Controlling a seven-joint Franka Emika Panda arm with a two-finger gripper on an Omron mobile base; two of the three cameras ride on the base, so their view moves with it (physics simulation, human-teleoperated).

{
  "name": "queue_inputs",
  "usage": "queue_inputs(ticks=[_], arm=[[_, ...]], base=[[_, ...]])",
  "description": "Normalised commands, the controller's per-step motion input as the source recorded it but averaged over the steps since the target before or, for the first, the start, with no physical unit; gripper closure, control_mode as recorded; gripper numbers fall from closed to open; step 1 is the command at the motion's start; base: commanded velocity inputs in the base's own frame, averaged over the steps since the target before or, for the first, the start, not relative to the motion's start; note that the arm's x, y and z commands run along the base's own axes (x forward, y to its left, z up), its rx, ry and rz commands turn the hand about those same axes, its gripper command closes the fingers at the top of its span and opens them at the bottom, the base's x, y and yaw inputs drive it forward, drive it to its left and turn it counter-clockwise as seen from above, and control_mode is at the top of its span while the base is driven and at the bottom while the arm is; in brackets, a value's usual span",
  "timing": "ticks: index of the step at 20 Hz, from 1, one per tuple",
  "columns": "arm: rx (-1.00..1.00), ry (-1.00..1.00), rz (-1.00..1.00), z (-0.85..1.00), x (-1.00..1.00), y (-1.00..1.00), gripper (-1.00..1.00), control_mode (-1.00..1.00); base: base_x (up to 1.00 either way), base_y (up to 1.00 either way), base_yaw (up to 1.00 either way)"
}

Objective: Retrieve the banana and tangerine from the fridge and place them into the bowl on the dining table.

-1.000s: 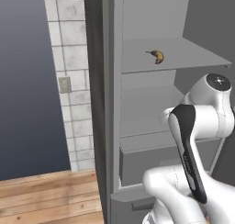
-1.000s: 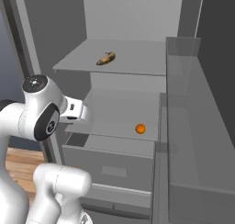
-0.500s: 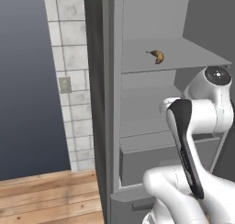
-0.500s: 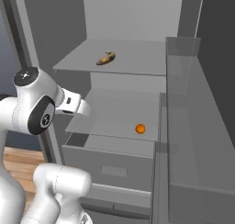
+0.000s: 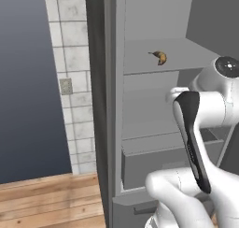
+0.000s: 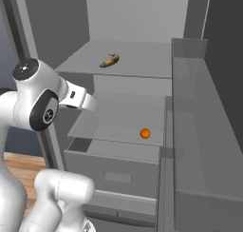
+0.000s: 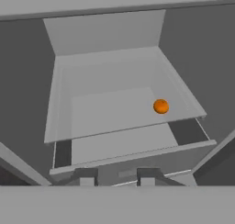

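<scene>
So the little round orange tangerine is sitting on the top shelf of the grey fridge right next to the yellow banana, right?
Not quite. The little round orange tangerine sits alone on the lower shelf of the tall grey fridge, just above the drawer. The curved yellow banana with brown patches is on the shelf above it. The right base view shows both.

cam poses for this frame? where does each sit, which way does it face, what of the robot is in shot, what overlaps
Left base view: behind the arm to its left, facing the open fridge; white arm lower right; banana on the upper shelf.
Right base view: behind the arm to its right, same fridge; arm lower left; banana above, tangerine on the lower shelf.
Hand view: on the hand, looking down at the lower shelf, drawer and tangerine; gripper at the bottom, jaws apart.
Shared: both base views show the banana; right base and hand views show the tangerine.
</scene>
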Motion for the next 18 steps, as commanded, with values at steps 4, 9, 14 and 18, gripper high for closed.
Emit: queue_inputs(ticks=[4,9,14,18], arm=[[0.03,-0.07,0.00,0.33,0.15,-0.20,-1.00,-1.00],[0.04,-0.08,0.00,0.40,0.14,-0.20,-1.00,-1.00],[0.02,-0.07,0.00,0.48,0.18,-0.05,-1.00,-1.00],[0.00,-0.06,0.00,0.37,0.32,0.00,-1.00,-1.00]], base=[[0.00,0.00,0.00],[0.00,0.00,0.00],[0.00,0.00,0.00],[0.00,0.00,0.00]])
